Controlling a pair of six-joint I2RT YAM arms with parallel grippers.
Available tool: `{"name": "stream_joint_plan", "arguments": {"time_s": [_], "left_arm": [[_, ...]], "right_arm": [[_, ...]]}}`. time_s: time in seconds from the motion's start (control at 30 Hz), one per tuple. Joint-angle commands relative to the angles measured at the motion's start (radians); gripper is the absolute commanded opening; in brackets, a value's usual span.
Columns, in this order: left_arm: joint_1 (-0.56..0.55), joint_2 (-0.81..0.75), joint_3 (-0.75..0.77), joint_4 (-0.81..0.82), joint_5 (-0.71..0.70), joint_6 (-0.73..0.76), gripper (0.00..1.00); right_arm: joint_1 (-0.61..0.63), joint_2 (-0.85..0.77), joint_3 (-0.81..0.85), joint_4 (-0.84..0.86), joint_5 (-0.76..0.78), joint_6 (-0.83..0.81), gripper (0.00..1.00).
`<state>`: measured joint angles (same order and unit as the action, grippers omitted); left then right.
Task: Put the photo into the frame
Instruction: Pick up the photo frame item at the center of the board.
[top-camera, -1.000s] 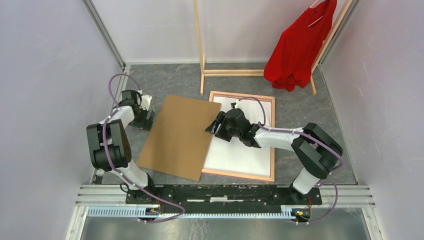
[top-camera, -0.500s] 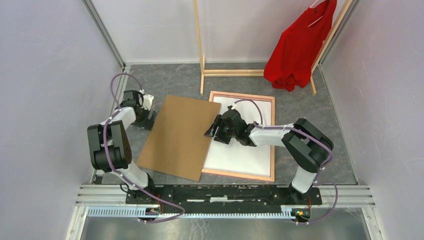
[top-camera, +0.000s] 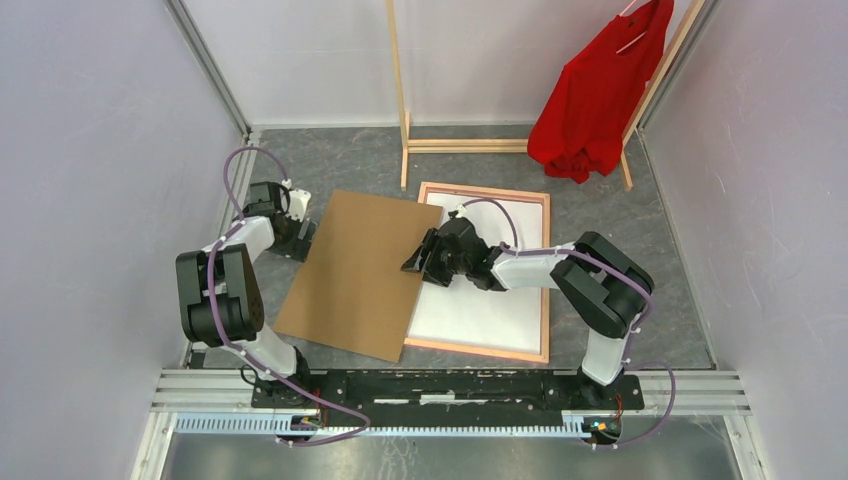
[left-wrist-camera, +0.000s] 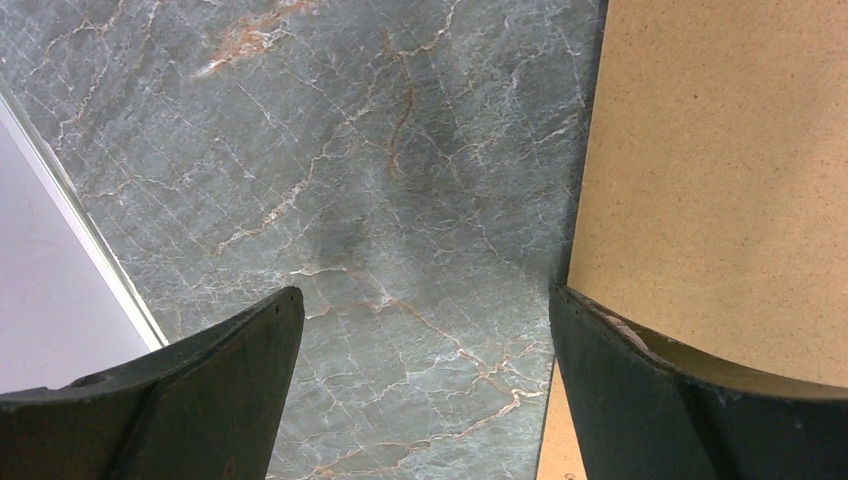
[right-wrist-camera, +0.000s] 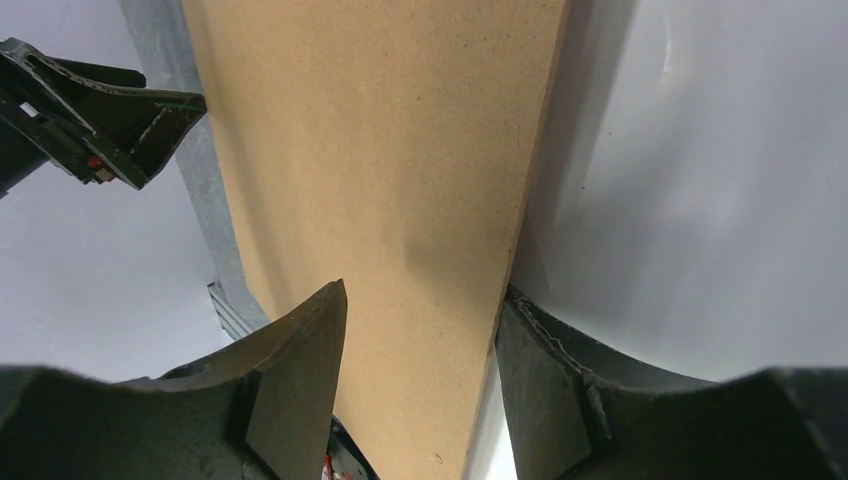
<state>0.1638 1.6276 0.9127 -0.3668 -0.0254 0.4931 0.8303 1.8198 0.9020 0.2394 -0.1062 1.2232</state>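
The right gripper (top-camera: 413, 262) has been advanced over the board (top-camera: 355, 275) edge, its jaws half-open, slightly narrowed, with nothing clamped. The left gripper (left-wrist-camera: 425, 305) is spread wide and empty. The frame (top-camera: 546, 290) lies under the right wrist, a white sheet (top-camera: 480, 310) inside; the photo's print is unseen. A board grasp is judged imminent.
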Motion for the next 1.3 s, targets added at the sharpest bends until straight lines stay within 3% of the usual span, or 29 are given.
{"name": "stream_joint_plan", "arguments": {"time_s": [0.0,0.3,0.57,0.77,0.87,1.0,1.13,1.27], "left_arm": [[-0.024,0.046,-0.045,-0.055,0.066,0.012,1.00],[-0.025,0.051,-0.032,-0.082,0.077,0.032,0.99],[-0.031,0.010,-0.005,-0.161,0.170,0.041,0.99],[-0.031,-0.098,0.091,-0.287,0.255,0.070,1.00],[-0.030,-0.169,0.240,-0.447,0.376,0.137,1.00],[-0.031,-0.329,0.376,-0.621,0.634,0.307,1.00],[-0.031,-0.567,0.344,-0.685,0.806,0.543,1.00],[-0.036,-0.750,0.280,-0.687,0.870,0.681,1.00]], "right_arm": [[0.007,-0.005,0.005,0.179,-0.064,0.061,0.60],[0.025,-0.121,-0.025,0.307,-0.079,0.093,0.60],[0.048,-0.060,0.032,0.252,-0.071,0.094,0.54],[0.037,-0.097,0.056,0.186,-0.047,0.086,0.14],[0.016,-0.140,0.097,0.100,-0.033,0.067,0.00],[-0.047,-0.178,0.175,0.029,-0.042,0.099,0.00],[-0.103,-0.207,0.269,-0.072,-0.031,0.168,0.00],[-0.149,-0.259,0.274,-0.061,-0.021,0.282,0.00]]}}
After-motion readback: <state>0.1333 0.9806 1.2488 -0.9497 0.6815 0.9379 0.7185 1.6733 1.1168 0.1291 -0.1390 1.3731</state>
